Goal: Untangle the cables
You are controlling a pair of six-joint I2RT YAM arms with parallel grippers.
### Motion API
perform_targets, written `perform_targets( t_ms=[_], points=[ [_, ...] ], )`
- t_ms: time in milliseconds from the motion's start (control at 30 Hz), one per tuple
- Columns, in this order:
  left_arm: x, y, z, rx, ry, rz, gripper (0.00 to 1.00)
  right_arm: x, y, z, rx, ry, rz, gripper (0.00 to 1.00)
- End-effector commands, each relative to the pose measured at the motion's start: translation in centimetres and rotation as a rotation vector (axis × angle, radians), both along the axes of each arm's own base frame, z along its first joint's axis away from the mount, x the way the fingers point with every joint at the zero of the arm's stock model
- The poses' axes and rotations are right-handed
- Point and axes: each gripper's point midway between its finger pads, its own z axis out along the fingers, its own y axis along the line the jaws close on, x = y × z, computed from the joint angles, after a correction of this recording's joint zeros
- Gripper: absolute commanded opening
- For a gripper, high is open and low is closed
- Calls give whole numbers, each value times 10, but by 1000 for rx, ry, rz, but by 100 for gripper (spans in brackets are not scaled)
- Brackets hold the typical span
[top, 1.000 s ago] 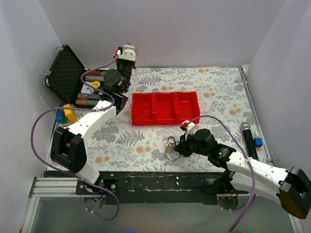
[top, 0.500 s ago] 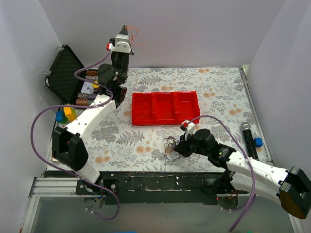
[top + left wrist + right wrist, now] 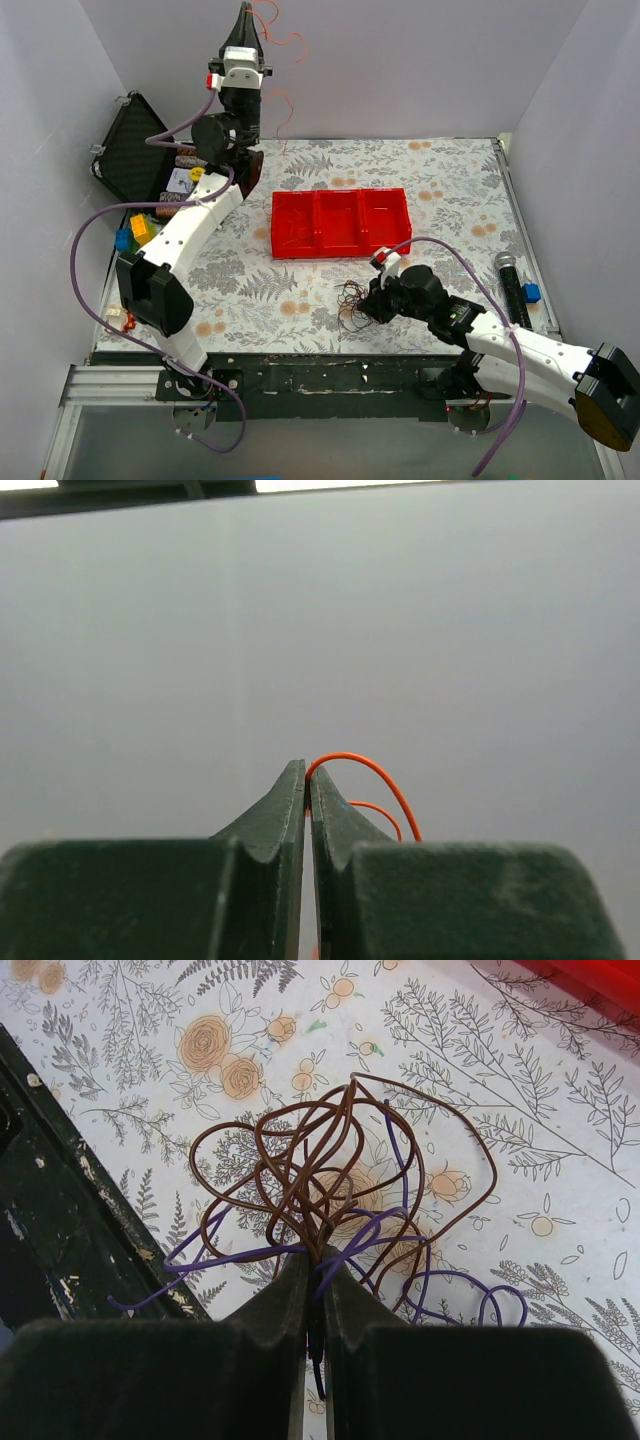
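High against the back wall, the left hand [image 3: 243, 10] is pinched together on the orange-red wire [image 3: 272, 28]. The wire's free length curls and dangles toward the far edge of the worktop [image 3: 450, 180], well apart from the other cables. Near the front edge, the right hand [image 3: 373, 300] is clamped on the brown wires [image 3: 300, 1160] and the purple wire [image 3: 440, 1282] together, where their loops converge. That clump lies on the floral cloth just in front of the red tray [image 3: 275, 225].

The likeliest trouble, as I judge it, is the orange-red wire. It is hair-thin, smooth-skinned and held only at the very tips, so a quick swing could let it slide out and drop. It might also snag on the arm's thick lilac cable [image 3: 180, 130]. On the right, both colours sit in one pinch, so any pull would drag them as one and could cinch the crossing loops tighter.

The wires look springy and hold rounded, petal-like loops. The brown ones fan in overlapping arcs, and the purple one snakes flatter beside them. The fingers [image 3: 270, 1300] are matte, dark and wedge-shaped. The tray is glossy hard plastic with three compartments.
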Motion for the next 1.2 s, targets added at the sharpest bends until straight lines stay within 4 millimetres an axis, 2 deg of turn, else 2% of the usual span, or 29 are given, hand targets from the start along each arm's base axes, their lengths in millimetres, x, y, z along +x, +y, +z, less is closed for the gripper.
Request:
perform_targets(
  t_ms=[0,100,167,300,467,733,1000,1167],
  points=[
    [-42,15,45,-33,-137,-16,0,4,9,15,50,-38,18,6],
    [-41,16,44,-24,-148,11,0,3,9,14,51,-37,21,6],
    [-35,14,34,-5,-101,10,0,3,8,14,49,-34,19,6],
    [-24,4,-10,48,3,-21,0,3,8,14,54,-36,14,6],
    [-8,0,-55,71,125,-27,0,2,7,12,53,-32,12,6],
    [7,-1,-114,131,248,15,0,3,7,13,56,-34,6,6],
    [20,-4,-156,158,358,18,0,4,5,12,54,-38,-2,5],
    [20,0,-203,202,474,37,0,4,3,11,54,-44,-13,5]
  ],
)
